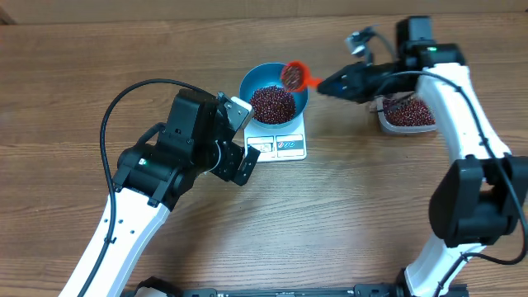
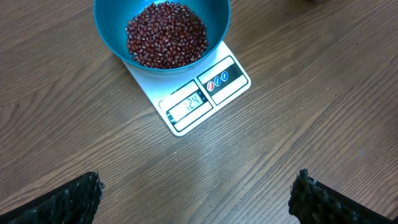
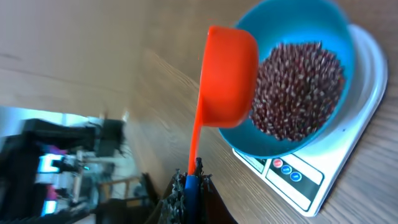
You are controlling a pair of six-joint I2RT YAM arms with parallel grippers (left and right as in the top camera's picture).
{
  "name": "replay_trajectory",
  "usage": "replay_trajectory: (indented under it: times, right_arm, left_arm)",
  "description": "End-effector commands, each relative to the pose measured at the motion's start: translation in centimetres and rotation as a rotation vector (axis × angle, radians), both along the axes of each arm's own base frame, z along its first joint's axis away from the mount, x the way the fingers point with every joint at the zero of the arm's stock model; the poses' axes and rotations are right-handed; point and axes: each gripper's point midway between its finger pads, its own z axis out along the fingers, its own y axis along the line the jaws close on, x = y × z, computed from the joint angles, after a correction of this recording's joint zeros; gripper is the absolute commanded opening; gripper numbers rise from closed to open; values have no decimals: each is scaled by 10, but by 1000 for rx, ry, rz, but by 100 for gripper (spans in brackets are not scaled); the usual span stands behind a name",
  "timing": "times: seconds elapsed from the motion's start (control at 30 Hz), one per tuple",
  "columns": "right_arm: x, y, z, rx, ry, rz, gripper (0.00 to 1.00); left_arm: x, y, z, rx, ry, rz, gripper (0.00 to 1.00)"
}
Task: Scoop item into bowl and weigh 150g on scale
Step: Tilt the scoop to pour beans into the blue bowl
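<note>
the left wrist view shows the scale (image 2: pixel 200 93) display (left jaws released). orange scoop (image 1: pixel 293 75) handle runs right from the bowl (image 1: pixel 245 87) into clenched right jaws.

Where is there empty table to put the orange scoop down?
The table is bare on the scale's display side, between the left arm and the right arm, and at the far left. A narrower strip sits between the scale and the clear tub. It is crowded around the blue bowl, where the scoop hangs.
</note>
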Motion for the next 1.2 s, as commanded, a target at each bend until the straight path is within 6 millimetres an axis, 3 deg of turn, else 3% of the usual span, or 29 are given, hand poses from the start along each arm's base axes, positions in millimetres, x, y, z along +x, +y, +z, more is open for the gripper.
replay_trajectory:
  times: [0.0, 0.1, 0.33, 0.53, 0.83, 1.17]
  right_arm:
    - [9, 2, -14, -166, 0, -53, 4]
    - [7, 13, -23, -236, -23, -36, 4]
    - [7, 34, -15, -237, -89, 3, 4]
    - [18, 29, -11, -336, -112, -62, 4]
    - [11, 38, -8, -477, -203, -3, 4]
    - [6, 39, -10, -481, -185, 6, 4]
  left_arm:
    - [-2, 0, -1, -1, 3, -19, 100]
    - [-2, 0, -1, -1, 3, -19, 100]
    - [-2, 0, -1, -1, 3, -19, 100]
    - [-2, 0, -1, -1, 3, -19, 100]
    - [-2, 0, -1, -1, 3, -19, 100]
    - [-2, 0, -2, 0, 3, -19, 100]
